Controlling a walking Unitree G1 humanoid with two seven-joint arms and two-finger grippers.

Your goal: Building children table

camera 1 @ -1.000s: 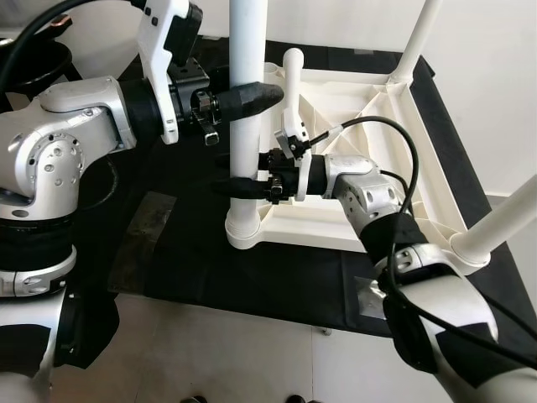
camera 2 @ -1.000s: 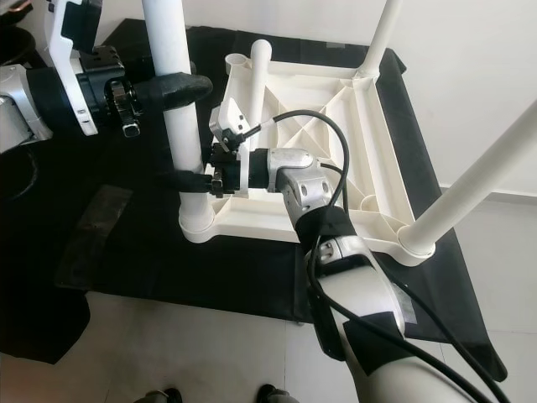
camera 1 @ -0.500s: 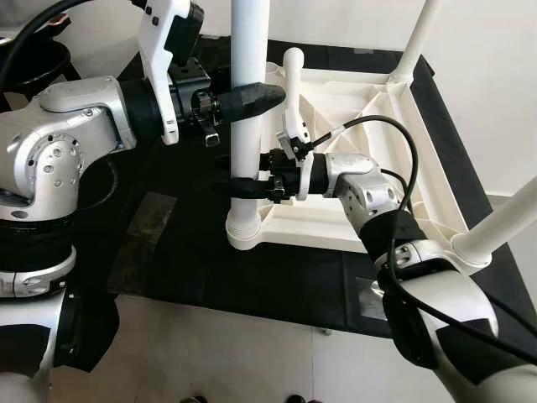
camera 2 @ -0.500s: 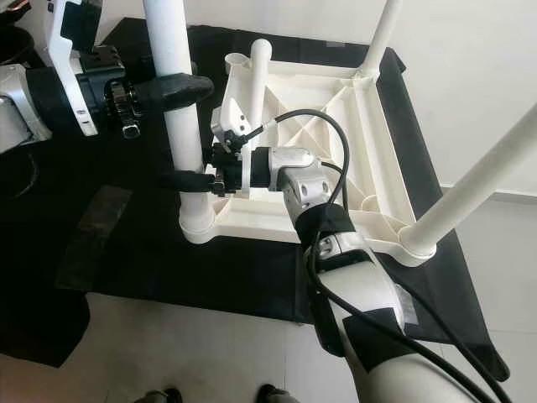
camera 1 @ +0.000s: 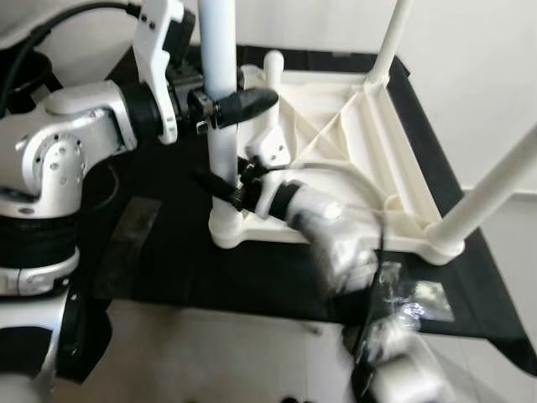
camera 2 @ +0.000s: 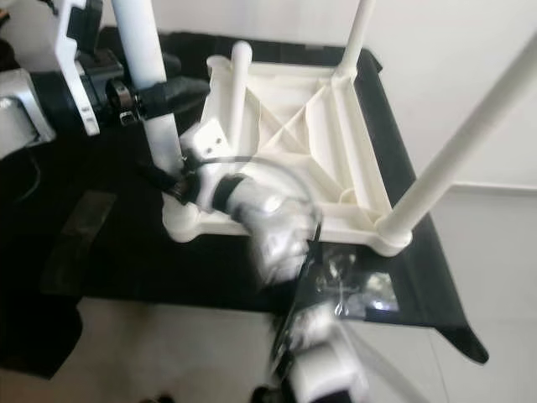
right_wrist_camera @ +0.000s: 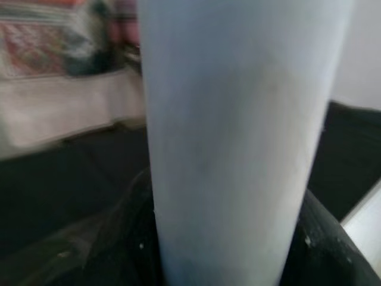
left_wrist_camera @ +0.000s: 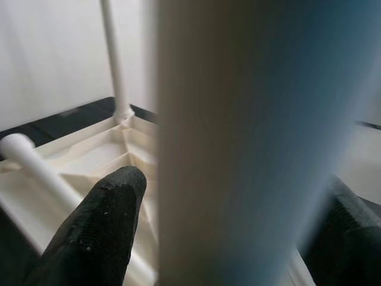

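We see the upturned white table point(camera 1: 352, 159) on black cloth point(camera 1: 168, 252), left gripper point(camera 1: 225, 107) fingers loosely around near leg point(camera 1: 220, 126); right gripper point(camera 1: 220, 186), blurred, apparently gripping it lower.

Left arm point(camera 1: 75, 147) showing silver rounded shells with screws, black joint bands, white wrist bracket, black cable looping overhead. Fingers point(camera 1: 247, 102) looking long, black, tapered, matte-textured. Right arm point(camera 1: 323, 222) showing silver casing too, motion-blurred, black patches and thin black cable.
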